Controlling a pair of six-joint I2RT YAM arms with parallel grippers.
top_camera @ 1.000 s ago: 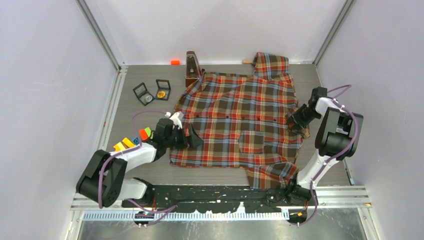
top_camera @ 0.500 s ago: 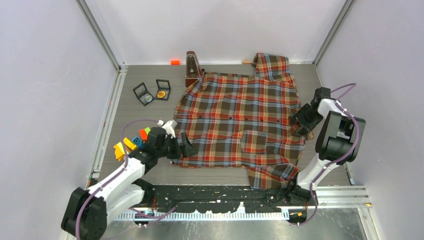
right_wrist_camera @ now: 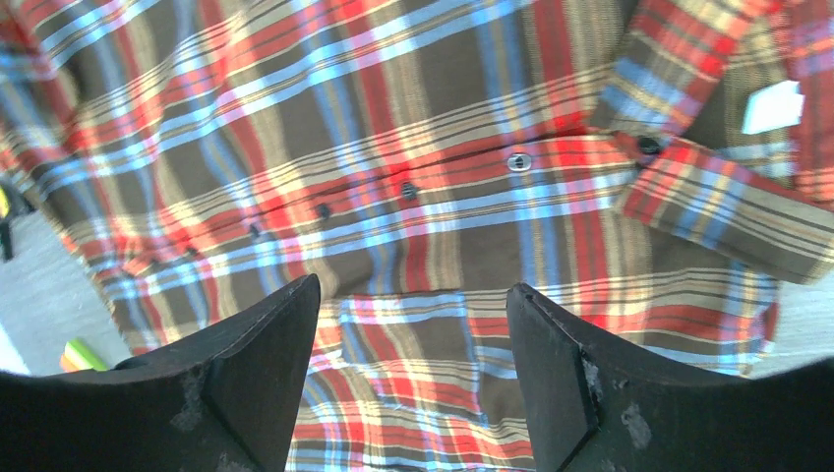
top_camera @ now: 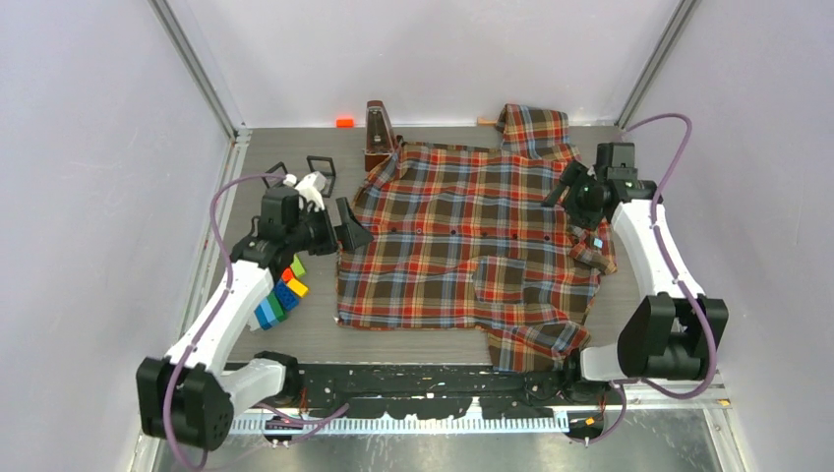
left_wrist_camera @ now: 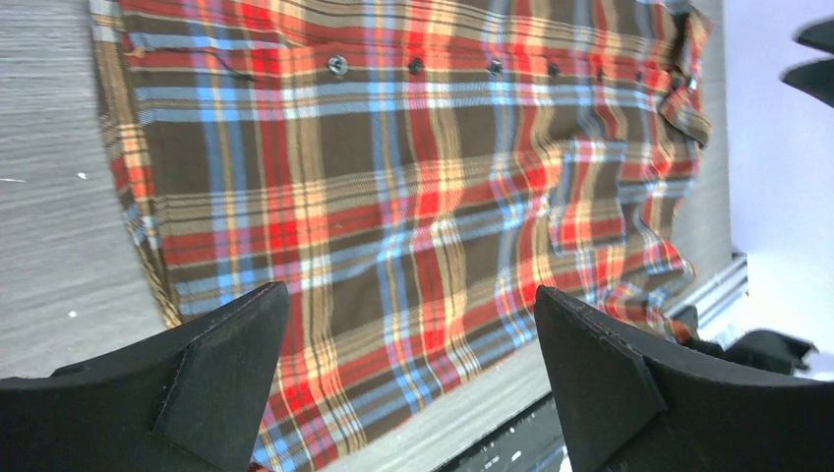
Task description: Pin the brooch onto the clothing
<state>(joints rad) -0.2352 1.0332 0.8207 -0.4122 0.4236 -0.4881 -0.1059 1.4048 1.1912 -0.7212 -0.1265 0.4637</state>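
Note:
The plaid shirt (top_camera: 462, 236) lies spread flat on the table, collar to the right and front up, with its buttons and a chest pocket (top_camera: 497, 278) showing. My left gripper (top_camera: 354, 228) is open and empty, raised over the shirt's left edge. The left wrist view looks down on the shirt (left_wrist_camera: 393, 177) between its jaws (left_wrist_camera: 410, 295). My right gripper (top_camera: 563, 192) is open and empty above the collar side. Its wrist view shows the shirt's button line (right_wrist_camera: 413, 147) beyond the jaws (right_wrist_camera: 413, 285). No brooch shows clearly. Two small black cases (top_camera: 320, 163) are partly hidden behind my left arm.
Coloured blocks (top_camera: 280, 295) lie left of the shirt under my left arm. A brown wooden metronome (top_camera: 377, 138) stands at the back, touching the shirt's edge. A small orange block (top_camera: 344, 122) sits by the back wall. A black rail (top_camera: 443, 388) runs along the front.
My left gripper has risen from the shirt's lower left edge and swung back towards the cases. My right gripper has left the shirt's right edge and moved back and up.

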